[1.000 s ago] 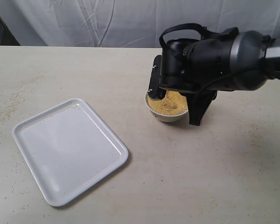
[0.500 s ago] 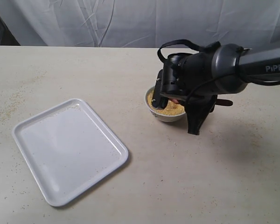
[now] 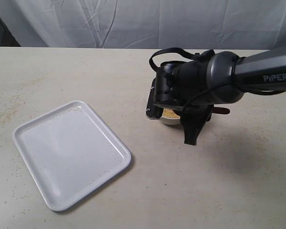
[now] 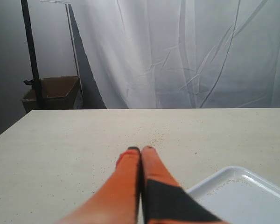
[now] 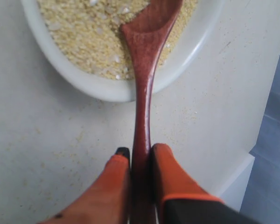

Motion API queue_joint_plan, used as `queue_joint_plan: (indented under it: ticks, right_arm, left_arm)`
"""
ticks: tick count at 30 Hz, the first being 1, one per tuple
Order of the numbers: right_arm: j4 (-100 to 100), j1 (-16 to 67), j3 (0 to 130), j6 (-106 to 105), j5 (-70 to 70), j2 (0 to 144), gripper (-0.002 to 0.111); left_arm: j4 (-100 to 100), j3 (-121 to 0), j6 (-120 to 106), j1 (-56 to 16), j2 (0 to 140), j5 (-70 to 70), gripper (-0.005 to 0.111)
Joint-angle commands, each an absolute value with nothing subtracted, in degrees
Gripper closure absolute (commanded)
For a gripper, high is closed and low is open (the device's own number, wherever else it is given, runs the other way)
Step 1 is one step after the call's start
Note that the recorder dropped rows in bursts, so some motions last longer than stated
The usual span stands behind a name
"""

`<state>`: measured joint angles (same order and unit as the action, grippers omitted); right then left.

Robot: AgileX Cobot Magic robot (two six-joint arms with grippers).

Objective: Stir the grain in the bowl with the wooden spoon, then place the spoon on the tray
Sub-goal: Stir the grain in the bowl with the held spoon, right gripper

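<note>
The spoon (image 5: 144, 70) has its round end in the grain (image 5: 84, 32), but that end is cut off at the picture's edge. The right fingers (image 5: 165, 163) squeeze its thin handle. Grain fills the one bowl (image 5: 98, 86). From outside, the black arm (image 3: 219, 81) hides most of the bowl. One tray (image 3: 69, 152) lies well apart on the desk (image 3: 205, 181). The left fingers (image 4: 126, 168) are pressed together with nothing between.

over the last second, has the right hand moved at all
Yes. In the exterior view the right hand, shut on the wooden spoon, has shifted left toward the tray. It now hides most of the bowl, which stayed put.
</note>
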<state>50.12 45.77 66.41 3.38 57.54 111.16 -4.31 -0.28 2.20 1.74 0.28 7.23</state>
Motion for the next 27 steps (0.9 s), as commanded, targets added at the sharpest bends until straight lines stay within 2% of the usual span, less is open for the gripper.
queue_joint_plan:
  ticks: [1, 27]
  right_arm:
    - [50.5, 46.4, 66.6, 3.1, 59.7, 111.0, 0.109]
    - [52.5, 46.4, 66.6, 3.3, 61.6, 103.7, 0.109]
  left_arm:
    - [-4.1, 0.0, 2.5, 1.5, 0.0, 7.2, 0.106]
    - [-4.1, 0.0, 2.5, 1.5, 0.0, 7.2, 0.106]
